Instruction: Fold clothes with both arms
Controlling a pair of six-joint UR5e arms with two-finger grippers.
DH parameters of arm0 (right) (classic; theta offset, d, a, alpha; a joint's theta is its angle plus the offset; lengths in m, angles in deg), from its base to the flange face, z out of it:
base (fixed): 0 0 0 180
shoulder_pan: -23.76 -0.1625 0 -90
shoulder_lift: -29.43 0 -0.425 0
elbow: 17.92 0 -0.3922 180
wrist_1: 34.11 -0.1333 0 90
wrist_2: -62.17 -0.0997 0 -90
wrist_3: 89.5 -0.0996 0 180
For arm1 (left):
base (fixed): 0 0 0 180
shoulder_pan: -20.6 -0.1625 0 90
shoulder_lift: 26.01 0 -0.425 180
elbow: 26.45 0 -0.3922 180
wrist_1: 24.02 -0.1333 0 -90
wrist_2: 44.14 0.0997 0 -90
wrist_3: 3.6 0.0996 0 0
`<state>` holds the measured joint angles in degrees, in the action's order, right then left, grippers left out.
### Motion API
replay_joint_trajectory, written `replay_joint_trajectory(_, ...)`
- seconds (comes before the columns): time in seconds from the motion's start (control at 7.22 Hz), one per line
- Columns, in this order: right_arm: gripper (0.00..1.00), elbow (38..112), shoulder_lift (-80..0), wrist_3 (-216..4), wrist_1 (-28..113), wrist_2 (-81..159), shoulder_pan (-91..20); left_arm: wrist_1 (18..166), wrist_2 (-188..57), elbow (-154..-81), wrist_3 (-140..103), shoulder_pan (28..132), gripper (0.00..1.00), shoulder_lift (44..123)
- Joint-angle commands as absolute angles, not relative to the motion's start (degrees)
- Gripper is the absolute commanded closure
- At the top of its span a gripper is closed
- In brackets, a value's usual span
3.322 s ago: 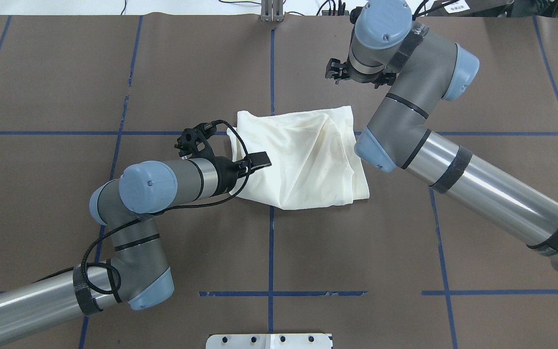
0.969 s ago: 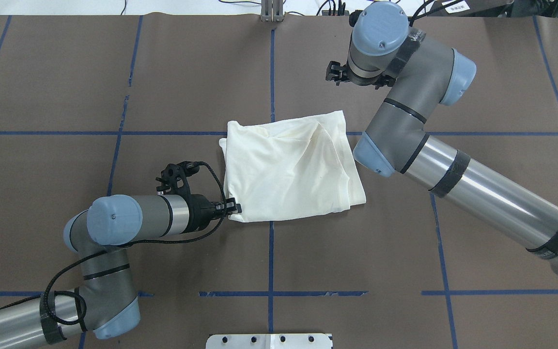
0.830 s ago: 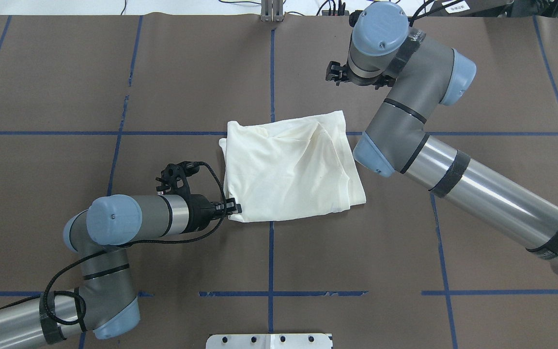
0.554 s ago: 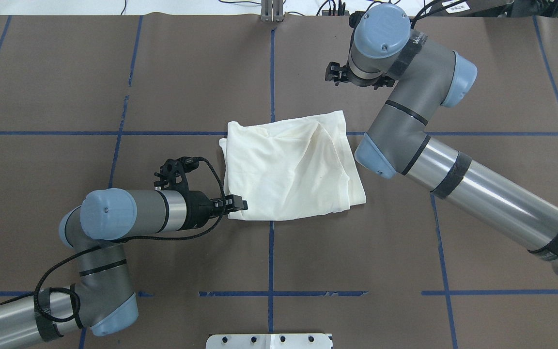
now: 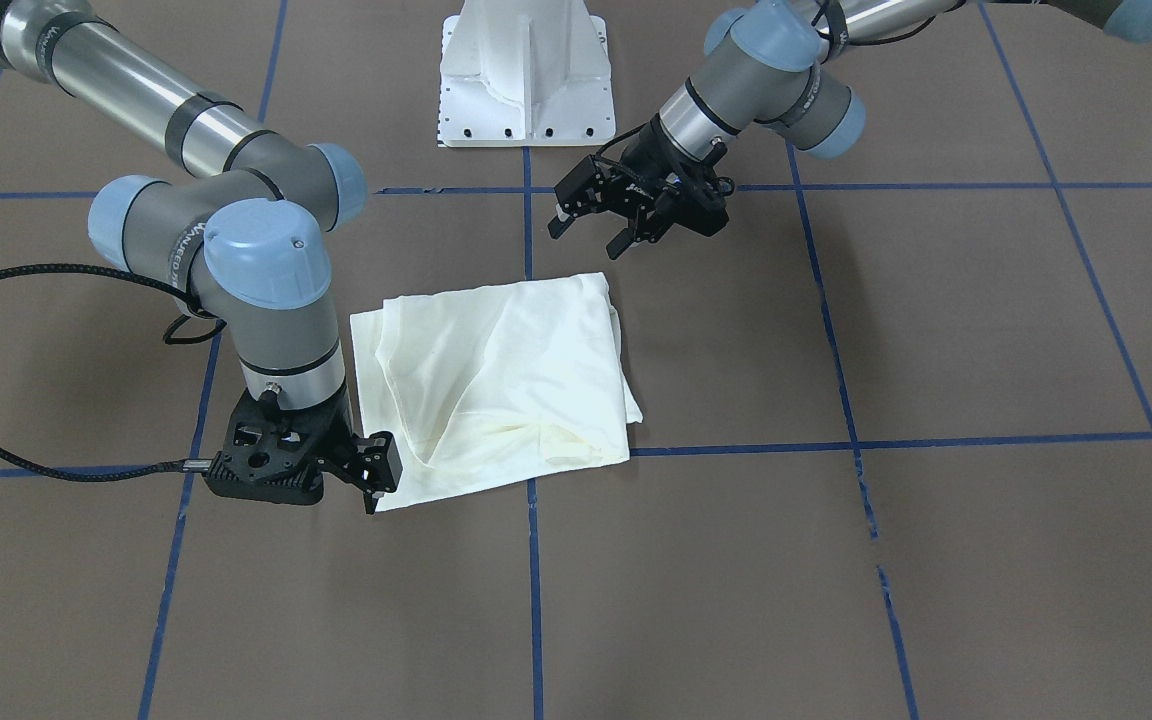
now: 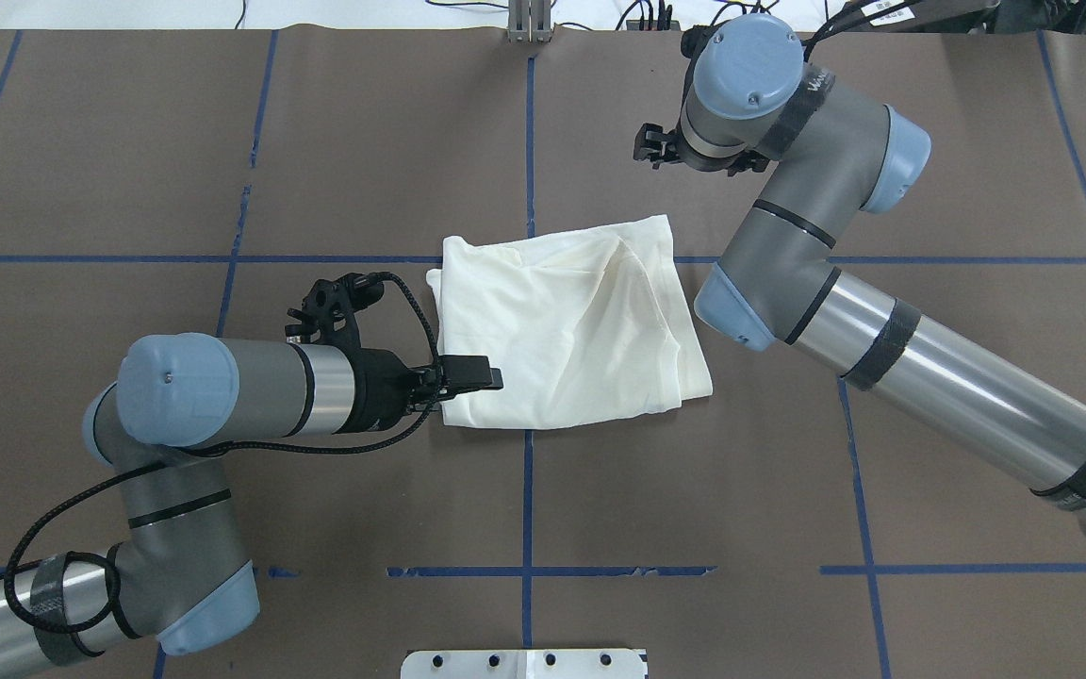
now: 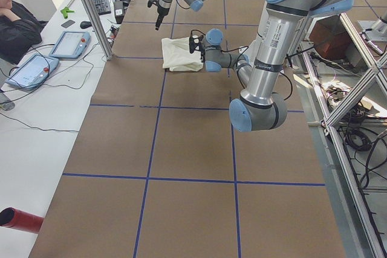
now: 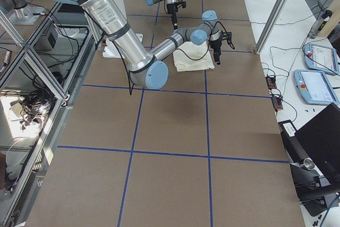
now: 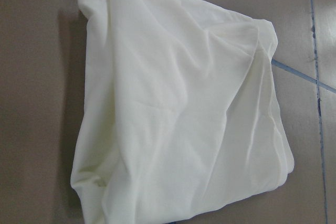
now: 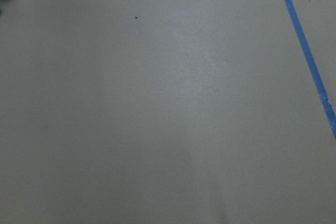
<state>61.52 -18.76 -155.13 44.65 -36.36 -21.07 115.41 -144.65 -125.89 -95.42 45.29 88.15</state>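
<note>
Rumpled, soft cream shirt folded squarish; left claw apart, right claw apart too.

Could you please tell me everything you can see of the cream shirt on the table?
The shirt is plain cream, soft cotton-looking cloth, folded into a rough, rumpled rectangle with diagonal creases and layered edges on one side. No print or collar shows. It lies flat on the brown table, over a blue tape crossing. The open left pincer hovers over its corner without gripping; nothing else appears to touch it.
</note>
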Motion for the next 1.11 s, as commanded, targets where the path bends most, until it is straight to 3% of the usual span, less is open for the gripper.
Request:
replay_joint_trajectory(0.0,0.00,61.5,-18.8,-155.2,44.5,-36.4,-21.1,115.2,-141.1,-119.7,-96.5,45.0,0.00,93.0)
replay_joint_trajectory(0.97,0.00,61.5,-18.8,-155.1,44.5,-36.4,-21.0,116.0,-141.1,-114.4,-96.1,42.7,0.00,92.5)
